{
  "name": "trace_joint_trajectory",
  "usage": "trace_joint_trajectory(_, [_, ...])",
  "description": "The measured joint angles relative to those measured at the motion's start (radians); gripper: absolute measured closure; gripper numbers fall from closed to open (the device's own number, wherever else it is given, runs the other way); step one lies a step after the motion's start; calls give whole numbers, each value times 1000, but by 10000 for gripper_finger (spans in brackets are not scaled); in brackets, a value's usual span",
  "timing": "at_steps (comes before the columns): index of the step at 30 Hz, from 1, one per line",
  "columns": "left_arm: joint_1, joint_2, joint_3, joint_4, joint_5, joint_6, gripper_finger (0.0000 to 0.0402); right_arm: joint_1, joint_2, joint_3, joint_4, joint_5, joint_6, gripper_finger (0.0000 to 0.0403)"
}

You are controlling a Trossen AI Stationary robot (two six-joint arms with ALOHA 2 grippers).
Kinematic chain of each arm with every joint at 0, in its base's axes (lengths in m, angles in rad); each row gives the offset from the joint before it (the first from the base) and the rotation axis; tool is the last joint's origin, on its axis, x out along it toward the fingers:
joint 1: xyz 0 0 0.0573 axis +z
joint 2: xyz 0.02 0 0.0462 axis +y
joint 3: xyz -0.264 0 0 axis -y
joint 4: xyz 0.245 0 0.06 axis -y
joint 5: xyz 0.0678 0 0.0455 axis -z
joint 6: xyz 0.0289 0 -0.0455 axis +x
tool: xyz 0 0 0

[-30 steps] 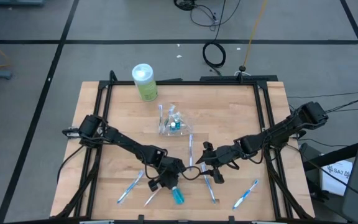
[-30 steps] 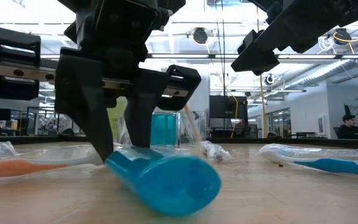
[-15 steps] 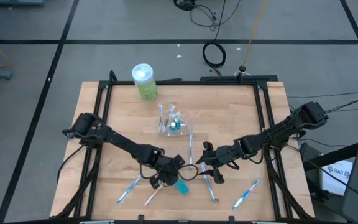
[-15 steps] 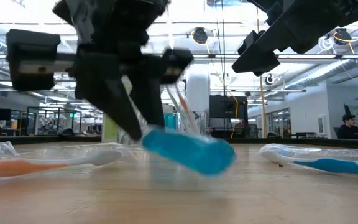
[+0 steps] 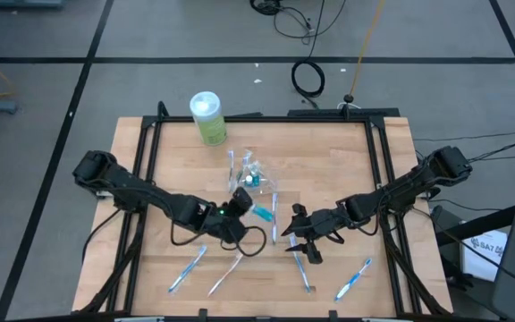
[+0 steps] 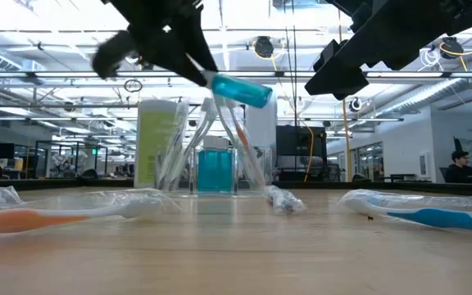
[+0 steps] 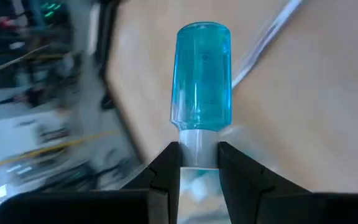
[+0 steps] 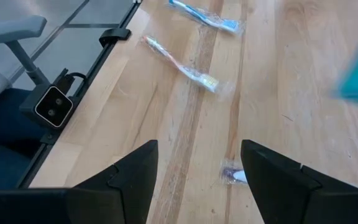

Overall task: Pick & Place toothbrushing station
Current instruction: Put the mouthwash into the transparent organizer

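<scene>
My left gripper (image 5: pixel 242 205) is shut on a translucent blue tube (image 5: pixel 262 213) in the air, just near of the clear holder (image 5: pixel 247 175). In the low view the blue tube (image 6: pixel 241 90) hangs high in front of the clear holder (image 6: pixel 215 168). The holder stands on the table with toothbrushes and a blue bottle in it. My right gripper (image 5: pixel 299 236) is open and empty above a wrapped toothbrush (image 5: pixel 304 268) right of centre. Its fingers stand wide apart in the right wrist view (image 8: pixel 194 180). My left gripper pinches the tube's pale narrow end (image 7: pixel 197 147) between its two fingers (image 7: pixel 166 169). The blue body (image 7: pixel 204 78) sticks out past the fingertips, in line with them. The fingers come from the table's left. The tube is lifted clear, its blue end a little lower.
A green bottle with a white cap (image 5: pixel 208 118) stands at the far left. Wrapped toothbrushes lie near the front edge (image 5: pixel 186 268), (image 5: pixel 224 274), (image 5: pixel 354 279) and one more lies by the centre (image 5: pixel 275 219). A black frame (image 5: pixel 146 161) runs along the table's sides.
My left gripper has risen from the table near the front edge and gone toward the far edge, up to the clear holder. It has carried the blue tube along. The tube lay on the wood before and is now lifted clear and turned about.
</scene>
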Motion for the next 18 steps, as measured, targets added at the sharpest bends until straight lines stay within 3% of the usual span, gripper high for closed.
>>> trace_joint_trajectory(5, [46,-5,0,-16,-157,151,313,0,0,0,1,0,0,179])
trace_joint_trajectory(18, [159,1,0,-49,-195,527,313,0,0,0,1,0,-6,179])
